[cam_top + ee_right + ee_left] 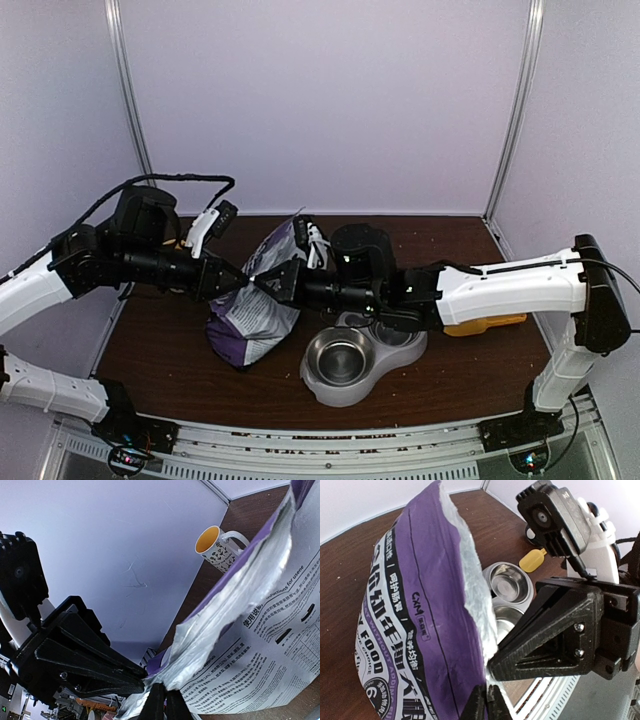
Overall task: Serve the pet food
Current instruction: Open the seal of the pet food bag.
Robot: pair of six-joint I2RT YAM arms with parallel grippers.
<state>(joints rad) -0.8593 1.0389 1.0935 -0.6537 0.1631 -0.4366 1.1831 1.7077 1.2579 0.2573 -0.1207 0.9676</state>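
The purple-and-white puppy food bag (255, 312) stands slumped on the brown table, its torn silver-lined mouth facing up. My left gripper (240, 283) is shut on the bag's top edge from the left. From the right, my right gripper (270, 285) is shut on the same edge, almost tip to tip with the left. In the left wrist view the left gripper (487, 702) pinches the rim of the bag (420, 620). In the right wrist view the right gripper (162, 702) clamps the silver lip of the bag (280, 655). The pet food is hidden from every view.
A double steel bowl (330, 388) sits just right of the bag, under the right arm; both of the bowl's wells (510, 585) look bare. A yellow scoop (490, 325) lies at the right, behind the right arm. A patterned mug (215, 547) stands beyond the bag near the wall.
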